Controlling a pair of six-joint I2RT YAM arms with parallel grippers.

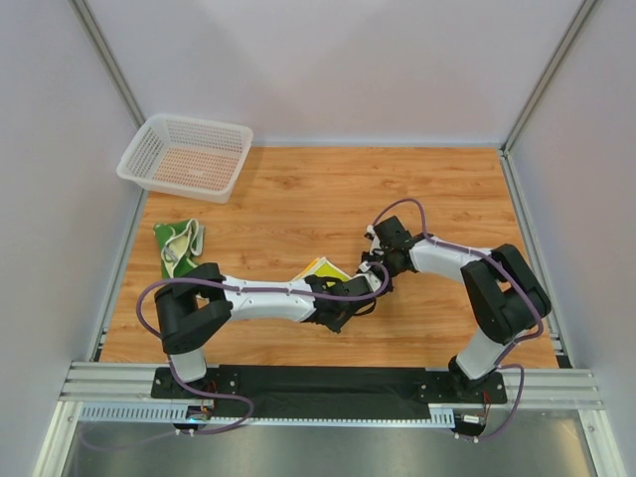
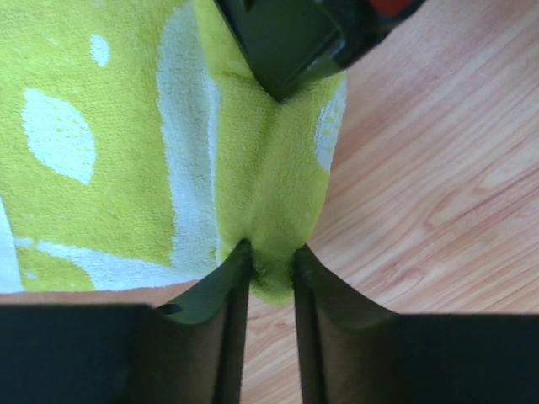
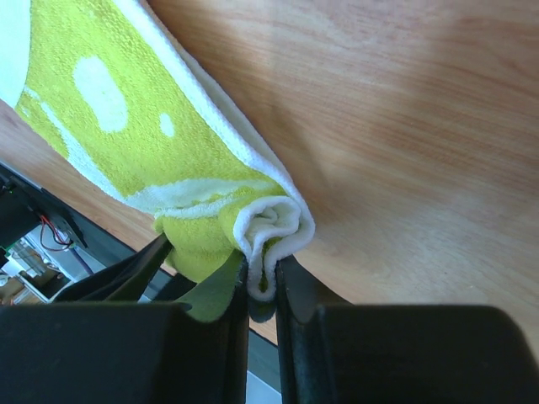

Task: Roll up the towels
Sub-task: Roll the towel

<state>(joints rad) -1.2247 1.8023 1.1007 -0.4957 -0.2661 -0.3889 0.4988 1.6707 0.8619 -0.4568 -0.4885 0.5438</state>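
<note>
While snug in left end effector (image 2: 271, 257) and right end effector (image 3: 262, 271), towel (image 2: 118, 210) (curled).

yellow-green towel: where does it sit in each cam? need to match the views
Top external: yellow-green towel mid-table, between left gripper and right gripper.
Left wrist: yellow-green towel fills the upper left, a fold pinched in the left gripper.
Right wrist: yellow-green towel runs from upper left to centre, rolled end pinched in the right gripper.
Shared landmark: wooden table.
</note>
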